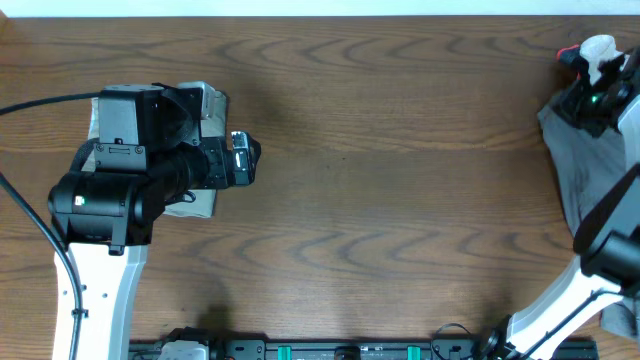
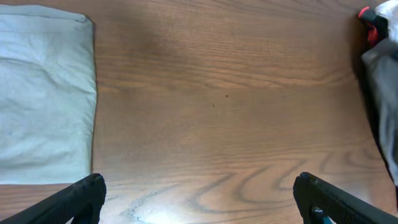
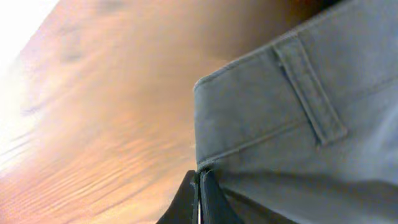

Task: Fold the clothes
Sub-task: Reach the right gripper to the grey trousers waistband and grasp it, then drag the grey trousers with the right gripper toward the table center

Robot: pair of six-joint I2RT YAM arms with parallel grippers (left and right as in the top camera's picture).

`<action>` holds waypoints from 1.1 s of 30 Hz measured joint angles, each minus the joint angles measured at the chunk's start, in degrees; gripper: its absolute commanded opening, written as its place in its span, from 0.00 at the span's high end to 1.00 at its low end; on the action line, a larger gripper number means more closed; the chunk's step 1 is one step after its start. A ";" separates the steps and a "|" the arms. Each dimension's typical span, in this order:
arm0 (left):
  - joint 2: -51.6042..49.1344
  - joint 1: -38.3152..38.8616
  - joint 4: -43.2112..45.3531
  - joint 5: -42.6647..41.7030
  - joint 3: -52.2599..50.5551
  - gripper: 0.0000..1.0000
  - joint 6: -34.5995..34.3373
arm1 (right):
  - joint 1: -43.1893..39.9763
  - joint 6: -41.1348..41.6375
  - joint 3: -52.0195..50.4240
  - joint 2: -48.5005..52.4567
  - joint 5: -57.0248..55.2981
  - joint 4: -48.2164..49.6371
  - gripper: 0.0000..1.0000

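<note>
The grey shorts (image 1: 583, 172) lie bunched at the table's right edge. In the right wrist view their waistband and a belt loop (image 3: 309, 93) fill the right side. My right gripper (image 3: 199, 194) is shut on the waistband edge of the grey shorts (image 3: 292, 118), fingers pressed together with cloth pinched between them. From above, the right gripper (image 1: 592, 103) sits over the shorts' far end. My left gripper (image 2: 199, 200) hangs open over bare wood, with one finger (image 2: 84, 198) at each side of the view, far from the grey shorts (image 2: 384, 99). Overhead, the left gripper (image 1: 246, 160) is at the left.
A folded pale beige pair of shorts (image 2: 43, 93) lies under the left arm (image 1: 110, 190) at the far left, also seen as beige shorts (image 1: 207, 104) from above. A white item with a red bit (image 1: 590, 52) sits at the far right corner. Brown wooden table (image 1: 400, 200) lies between the arms.
</note>
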State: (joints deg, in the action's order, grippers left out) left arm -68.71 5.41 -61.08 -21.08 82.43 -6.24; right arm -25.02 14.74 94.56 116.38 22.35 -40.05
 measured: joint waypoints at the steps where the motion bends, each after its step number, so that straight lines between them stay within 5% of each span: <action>1: 0.00 0.00 0.00 0.02 0.00 0.02 0.00 | 0.94 -0.28 0.00 -2.01 1.66 -0.46 0.99; 12: 0.66 0.00 0.07 1.97 0.00 0.02 -0.02 | 27.43 -1.20 1.44 -8.39 11.08 -0.76 0.99; 18: 3.87 0.00 -0.04 6.08 0.00 0.02 0.00 | 43.58 -1.25 1.36 -5.07 5.29 -0.42 0.98; 20: 5.07 0.00 -0.26 6.54 0.00 0.02 0.00 | 46.60 -0.37 1.31 -4.87 0.39 -0.37 0.71; 23: 6.58 0.00 -1.62 7.10 0.00 0.02 0.00 | 46.10 0.24 1.33 -4.87 -6.49 -0.76 0.60; 25: 6.99 0.00 -2.78 7.43 0.02 0.02 0.00 | 42.80 1.18 1.31 -4.87 -11.54 -2.80 0.43; 33: 6.78 0.00 -4.70 7.78 0.02 0.02 0.00 | 20.22 3.02 1.31 -4.63 -24.90 -7.52 0.32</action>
State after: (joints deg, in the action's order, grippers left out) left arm -61.93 5.41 -65.78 -13.30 82.46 -6.24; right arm -4.80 17.76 95.88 111.74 -2.55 -47.57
